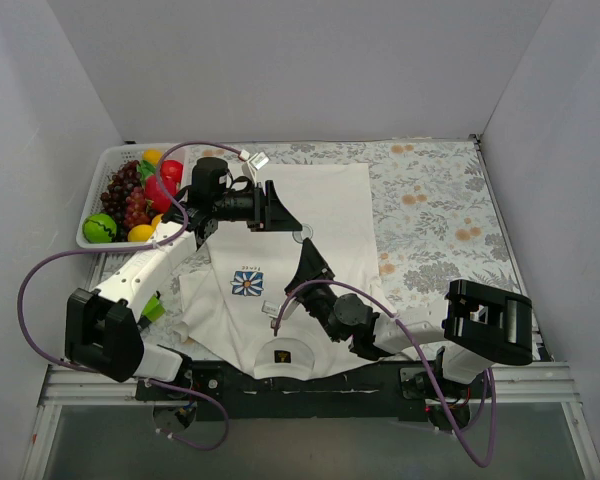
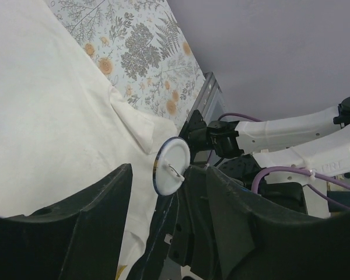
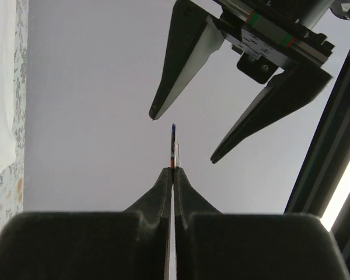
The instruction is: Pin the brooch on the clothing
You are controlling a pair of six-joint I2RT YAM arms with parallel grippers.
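Observation:
The white T-shirt (image 1: 330,200) lies flat on the floral cloth, with its blue-and-white flower print (image 1: 247,282) and collar label (image 1: 283,353) toward the near edge. My right gripper (image 1: 303,244) is shut on the brooch (image 1: 302,236) and holds it above the shirt. In the right wrist view the brooch (image 3: 174,146) shows edge-on, sticking up from the shut fingertips (image 3: 168,175). In the left wrist view its pale silvery back (image 2: 172,166) with the pin faces the camera. My left gripper (image 1: 288,218) is open, its jaws on either side of the brooch without touching it (image 2: 169,171) (image 3: 184,135).
A white basket (image 1: 92,215) with plastic fruit stands at the back left. The floral tablecloth (image 1: 440,200) covers the table to the right of the shirt. Grey walls close in the back and both sides.

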